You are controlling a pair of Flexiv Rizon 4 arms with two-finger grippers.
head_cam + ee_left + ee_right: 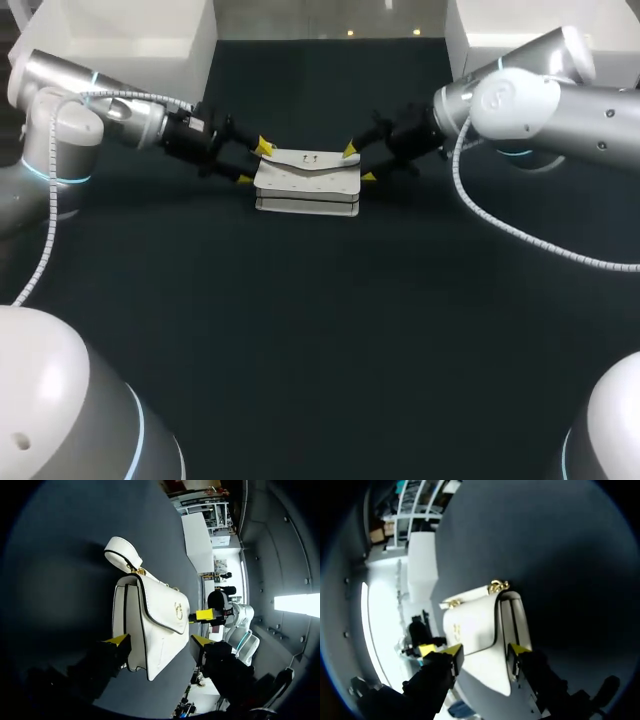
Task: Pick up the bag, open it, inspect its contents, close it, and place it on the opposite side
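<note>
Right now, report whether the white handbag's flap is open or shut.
Shut: the flap lies down flat over the handbag front, its gold clasp against the body.

The white flap handbag looks like smooth leather or imitation leather with a soft sheen, and its edges are trimmed in black. The small gold clasp on its flap and the gold chain rings at its top are shiny metal. Under the bag, the dark bench is matt, like cloth. Beside the bag, the left pincer and right pincer are matt black with smooth yellow tips. The left arm and right arm have glossy white and satin silver shells.
</note>
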